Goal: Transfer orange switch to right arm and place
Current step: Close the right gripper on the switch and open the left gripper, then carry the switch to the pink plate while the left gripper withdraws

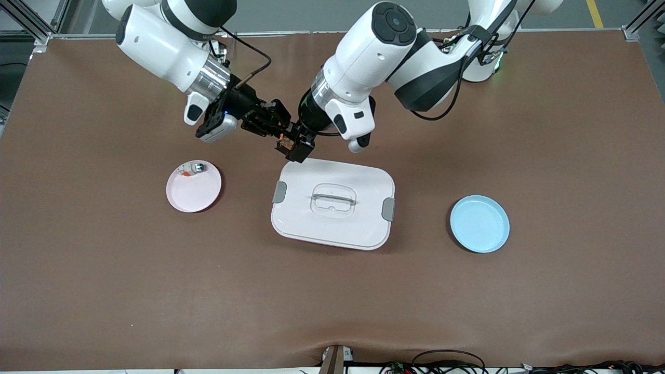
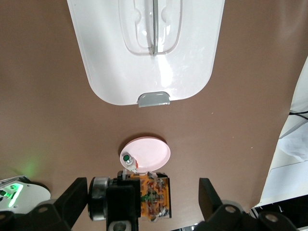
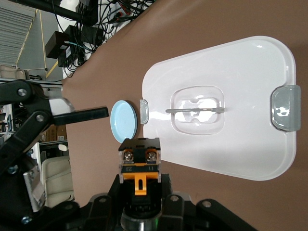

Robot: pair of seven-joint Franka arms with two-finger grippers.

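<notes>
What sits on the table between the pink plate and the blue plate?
A white lidded box lies between the pink plate and blue plate, clearest in the front view.

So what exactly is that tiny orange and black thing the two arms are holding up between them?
It is the orange switch, a small blocky part: black plastic housing, an orange middle section, two metal screws on top. It hangs in the air over bare table just above the edge of the white lidded box. The right gripper is shut on it. The left gripper stands around it with fingers spread, one finger apart from it; whether the other touches it cannot be told.
</notes>
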